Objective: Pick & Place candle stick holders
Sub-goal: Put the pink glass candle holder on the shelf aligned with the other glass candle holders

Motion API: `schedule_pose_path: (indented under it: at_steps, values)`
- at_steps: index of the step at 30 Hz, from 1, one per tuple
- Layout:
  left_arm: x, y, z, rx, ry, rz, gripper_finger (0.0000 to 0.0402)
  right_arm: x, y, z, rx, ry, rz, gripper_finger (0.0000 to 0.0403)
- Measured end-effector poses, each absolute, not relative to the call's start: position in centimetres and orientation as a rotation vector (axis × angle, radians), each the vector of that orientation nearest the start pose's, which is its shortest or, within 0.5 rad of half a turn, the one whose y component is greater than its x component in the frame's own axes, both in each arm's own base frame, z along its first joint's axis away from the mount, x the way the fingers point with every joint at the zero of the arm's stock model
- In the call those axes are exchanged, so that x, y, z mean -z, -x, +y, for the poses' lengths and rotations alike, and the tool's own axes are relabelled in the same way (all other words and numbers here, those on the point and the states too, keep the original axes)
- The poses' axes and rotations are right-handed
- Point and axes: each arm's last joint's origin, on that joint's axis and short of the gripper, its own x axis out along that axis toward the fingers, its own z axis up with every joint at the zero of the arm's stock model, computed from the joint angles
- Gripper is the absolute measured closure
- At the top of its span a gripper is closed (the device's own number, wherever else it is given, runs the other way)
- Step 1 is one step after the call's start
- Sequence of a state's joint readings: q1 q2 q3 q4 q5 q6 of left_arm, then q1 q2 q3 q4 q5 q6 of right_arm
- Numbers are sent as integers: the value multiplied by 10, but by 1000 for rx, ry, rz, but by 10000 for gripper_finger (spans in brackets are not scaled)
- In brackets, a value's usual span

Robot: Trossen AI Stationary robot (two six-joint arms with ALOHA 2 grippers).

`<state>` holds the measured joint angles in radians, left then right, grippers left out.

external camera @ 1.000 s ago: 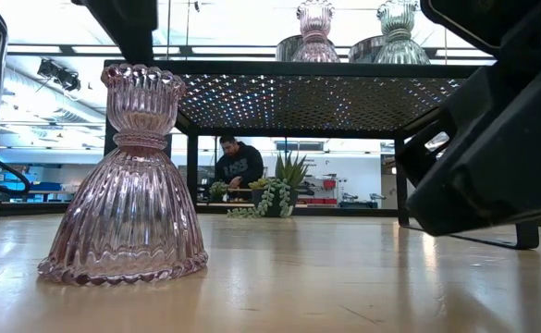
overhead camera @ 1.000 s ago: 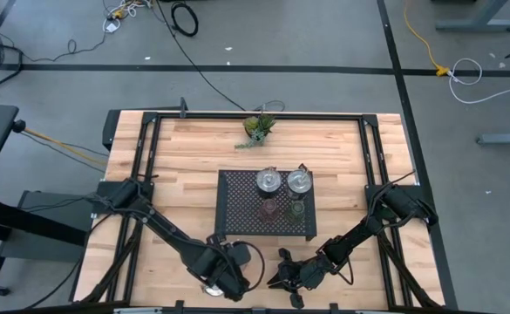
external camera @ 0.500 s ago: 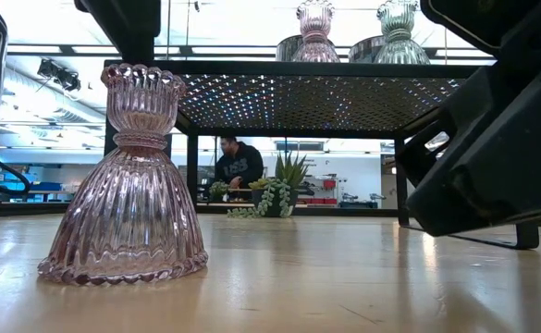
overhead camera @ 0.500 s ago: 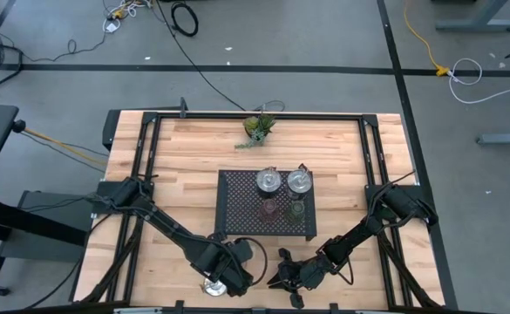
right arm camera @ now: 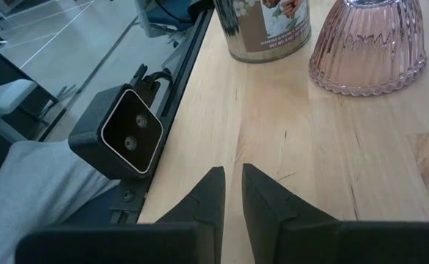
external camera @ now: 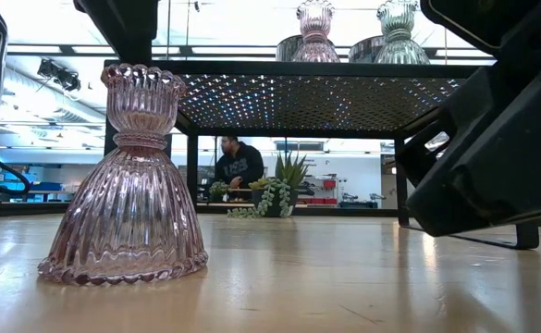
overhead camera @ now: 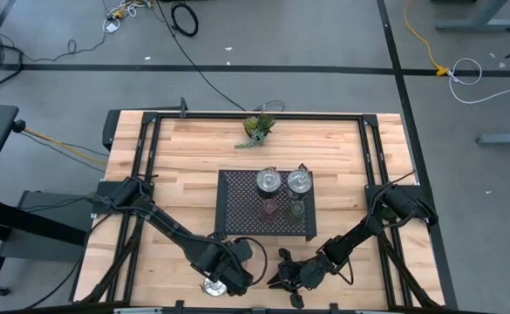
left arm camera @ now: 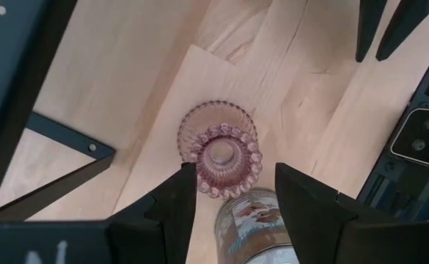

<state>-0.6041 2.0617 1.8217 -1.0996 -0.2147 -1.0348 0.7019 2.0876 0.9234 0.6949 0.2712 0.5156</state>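
Note:
A pink ribbed glass candle stick holder stands upright on its flared base on the table near the front edge; it also shows from above in the left wrist view. My left gripper is open above it, one finger on either side, touching nothing; in the high view it hides the holder. My right gripper is shut and empty, low over the table just right of it. Two silver-topped cans and two small holders, brownish and olive, stand on the black mesh rack.
A printed tin can stands right beside the pink holder, toward the front edge. The rack's legs stand behind. A potted plant stands at the far edge. A small camera sits at the table's front rail.
My left gripper has stayed in place, staying open above the pink holder, and the can now shows beside it in the high view. The holder has not moved.

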Motion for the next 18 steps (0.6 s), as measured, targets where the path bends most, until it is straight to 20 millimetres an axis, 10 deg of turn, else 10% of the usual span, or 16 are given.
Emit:
schedule_pose_path:
  at_steps: [18]
  values:
    - [-231,-346,-231,-339,346,1252,147,-88,-301,244,-303,-279,513,356]
